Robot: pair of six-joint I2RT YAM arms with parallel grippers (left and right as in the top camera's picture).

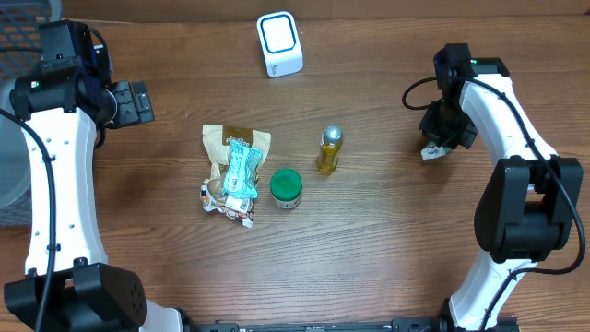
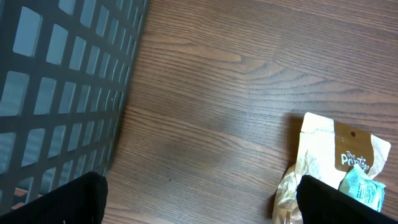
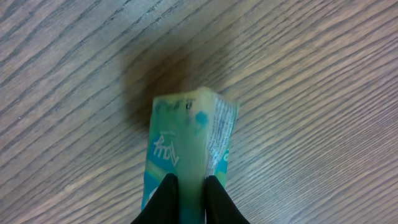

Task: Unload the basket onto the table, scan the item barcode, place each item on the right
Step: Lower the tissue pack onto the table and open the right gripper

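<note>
Packet sits close to tabletop, well right of scanner. Right pincer pinches one end, probably keeping its print exposed for scanning. Left pincer spread, idle.

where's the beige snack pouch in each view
overhead: the beige snack pouch lies left of centre, at the far end of the packet pile.
left wrist: the pouch sits in the lower right corner.
right wrist: not in it.
shared landmark: the teal packet overlapping the pouch, also at the left wrist's bottom right.
</note>
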